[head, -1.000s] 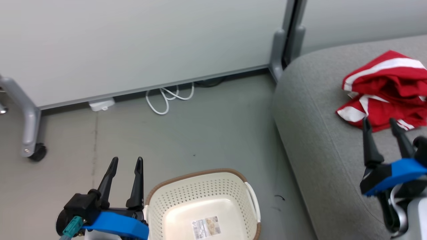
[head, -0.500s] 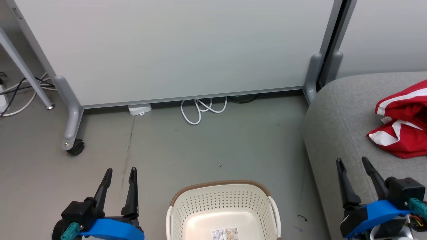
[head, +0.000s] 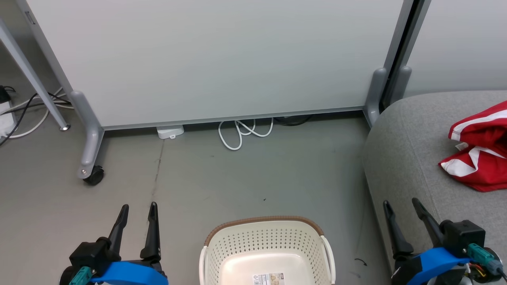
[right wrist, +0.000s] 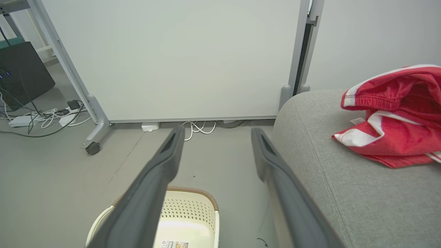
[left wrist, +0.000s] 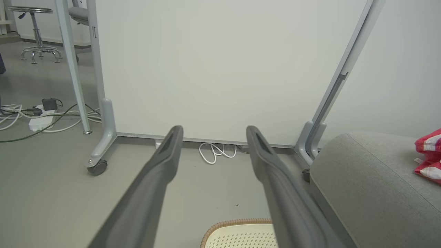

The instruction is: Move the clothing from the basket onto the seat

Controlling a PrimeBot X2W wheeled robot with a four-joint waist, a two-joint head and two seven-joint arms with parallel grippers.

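The red clothing (head: 479, 158) with white stripes lies bunched on the light grey seat (head: 408, 158) at the right; it also shows in the left wrist view (left wrist: 429, 155) and the right wrist view (right wrist: 396, 113). The cream basket (head: 263, 221) with its brown rim stands on the floor at bottom centre, holding nothing but a label on its bottom. My left gripper (head: 139, 206) is open over the floor left of the basket. My right gripper (head: 400, 202) is open at the seat's front edge, well short of the clothing. Nothing sits between the open fingers in either wrist view (left wrist: 214, 128) (right wrist: 217, 129).
A white partition panel stands behind on grey feet, with a caster (head: 94, 175) at the left. A coiled white cable (head: 241, 132) and a small white box (head: 170, 131) lie at its base. More cables and a power strip (left wrist: 39, 122) are at the far left.
The head camera has swung, so the seat and clothing now sit farther right. My right gripper, earlier at the clothing's near edge, has drawn back from it. Both grippers stay open.
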